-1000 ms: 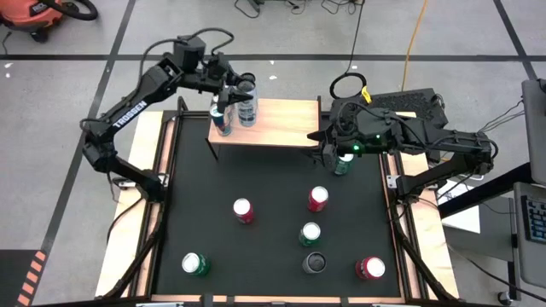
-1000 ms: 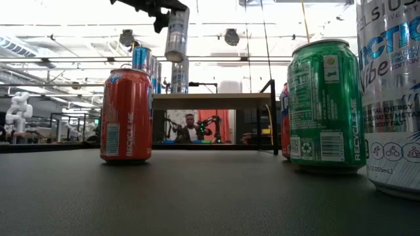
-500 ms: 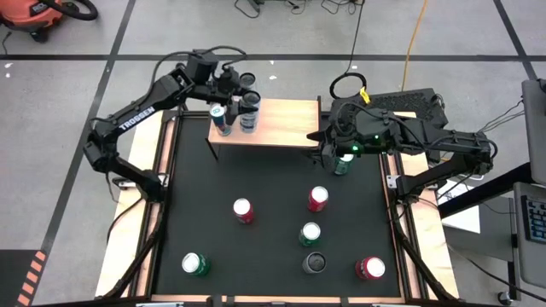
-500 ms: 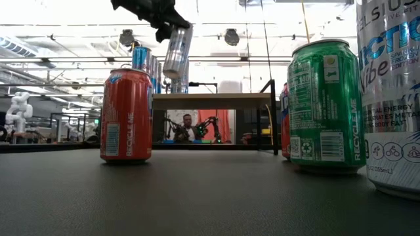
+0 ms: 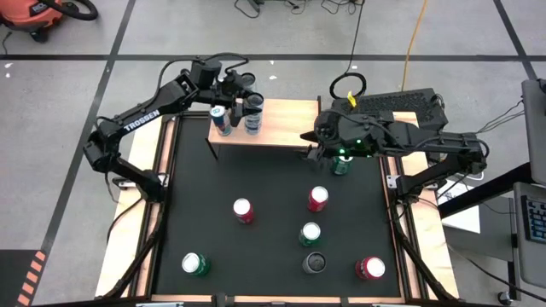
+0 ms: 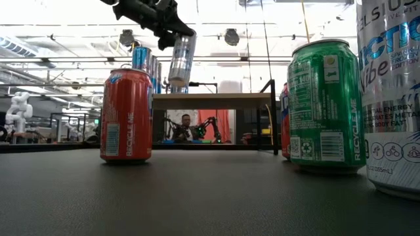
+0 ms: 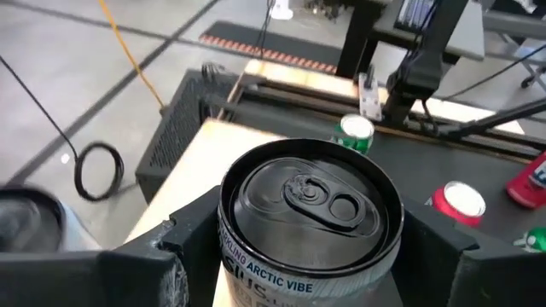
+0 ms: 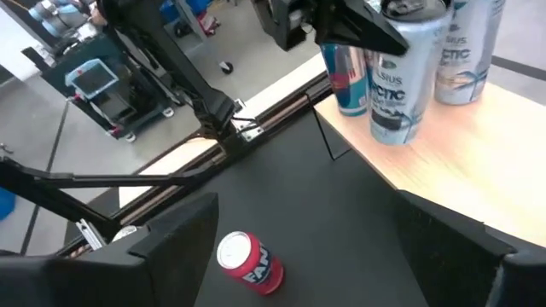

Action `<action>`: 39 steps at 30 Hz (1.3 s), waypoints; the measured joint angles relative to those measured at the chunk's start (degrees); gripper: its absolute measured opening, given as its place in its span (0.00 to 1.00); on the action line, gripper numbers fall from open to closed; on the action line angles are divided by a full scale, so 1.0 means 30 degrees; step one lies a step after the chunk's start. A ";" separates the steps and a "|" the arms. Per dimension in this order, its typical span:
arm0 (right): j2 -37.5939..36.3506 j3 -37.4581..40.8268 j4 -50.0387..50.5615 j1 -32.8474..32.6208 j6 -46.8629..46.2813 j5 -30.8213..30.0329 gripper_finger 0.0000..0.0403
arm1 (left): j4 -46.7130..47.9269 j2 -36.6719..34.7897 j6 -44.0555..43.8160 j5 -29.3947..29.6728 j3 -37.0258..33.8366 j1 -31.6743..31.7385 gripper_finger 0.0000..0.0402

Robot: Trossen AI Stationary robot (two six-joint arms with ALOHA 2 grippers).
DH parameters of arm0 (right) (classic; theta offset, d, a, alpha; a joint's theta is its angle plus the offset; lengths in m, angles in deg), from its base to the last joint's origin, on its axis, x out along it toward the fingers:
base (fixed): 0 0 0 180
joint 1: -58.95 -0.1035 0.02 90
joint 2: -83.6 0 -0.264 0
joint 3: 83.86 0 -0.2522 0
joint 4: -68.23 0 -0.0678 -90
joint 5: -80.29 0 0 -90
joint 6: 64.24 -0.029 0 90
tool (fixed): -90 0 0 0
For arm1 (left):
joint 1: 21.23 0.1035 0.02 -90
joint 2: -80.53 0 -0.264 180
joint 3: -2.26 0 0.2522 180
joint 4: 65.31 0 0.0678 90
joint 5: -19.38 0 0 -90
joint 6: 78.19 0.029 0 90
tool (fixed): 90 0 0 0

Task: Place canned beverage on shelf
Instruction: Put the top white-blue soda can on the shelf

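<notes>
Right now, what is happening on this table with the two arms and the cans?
The left gripper holds a silver can tilted above the shelf, beside a blue can and another silver can that stand on its left end. The held can is not set down yet. The right gripper is open and waits by the shelf's right end, near a green can. More cans stand on the black tabletop.

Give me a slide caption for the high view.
Left gripper lowers a silver can onto the shelf beside a blue can.
</notes>
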 joint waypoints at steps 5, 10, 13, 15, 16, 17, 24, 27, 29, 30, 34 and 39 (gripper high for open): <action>0.0452 0.0000 -0.0155 0.0000 0.0242 0.0001 0.81 | -0.0107 0.0023 0.0008 0.0018 -0.0264 0.0000 0.63; 0.0558 0.0000 -0.0298 0.0000 0.0375 0.0008 0.81 | -0.0234 0.0022 0.0093 0.0025 -0.0354 0.0000 0.63; 0.0566 0.0001 -0.0263 0.0000 0.0380 0.0008 0.81 | -0.0153 0.0022 0.0464 0.0028 -0.0354 0.0000 0.63; 0.0551 0.0004 -0.0271 0.0000 0.0375 0.0008 0.81 | -0.0123 0.0022 0.0608 0.0040 -0.0354 0.0000 0.63; 0.0551 0.0002 -0.0271 0.0000 0.0376 0.0008 0.81 | -0.0127 0.0022 0.0681 0.0040 -0.0354 0.0000 0.63; 0.0551 0.0007 -0.0266 0.0000 0.0379 0.0008 0.81 | -0.0092 0.0022 0.0731 0.0046 -0.0354 0.0000 0.63; 0.0551 0.0007 -0.0263 0.0000 0.0454 0.0016 0.81 | 0.1450 0.0022 0.1609 0.0615 -0.0354 0.0007 0.63; 0.0551 0.0007 -0.0263 0.0000 0.0454 0.0016 0.81 | 0.1449 0.0022 0.1601 0.0624 -0.0354 0.0007 0.63; 0.0551 0.0007 -0.0263 0.0000 0.0528 0.0008 0.81 | 0.1154 0.0022 0.1599 0.0623 -0.0354 0.0007 0.63; 0.0551 0.0007 -0.0263 0.0000 0.0558 0.0015 0.81 | 0.1025 0.0022 0.1596 0.0626 -0.0347 0.0007 0.63; 0.0551 0.0007 -0.0263 0.0000 0.0593 0.0008 0.81 | 0.1311 0.0022 0.1588 0.0827 -0.0347 0.0001 0.66; 0.0551 0.0007 -0.0263 0.0000 0.0593 0.0008 0.81 | 0.1198 0.0022 0.1705 0.1016 -0.0347 0.0022 0.71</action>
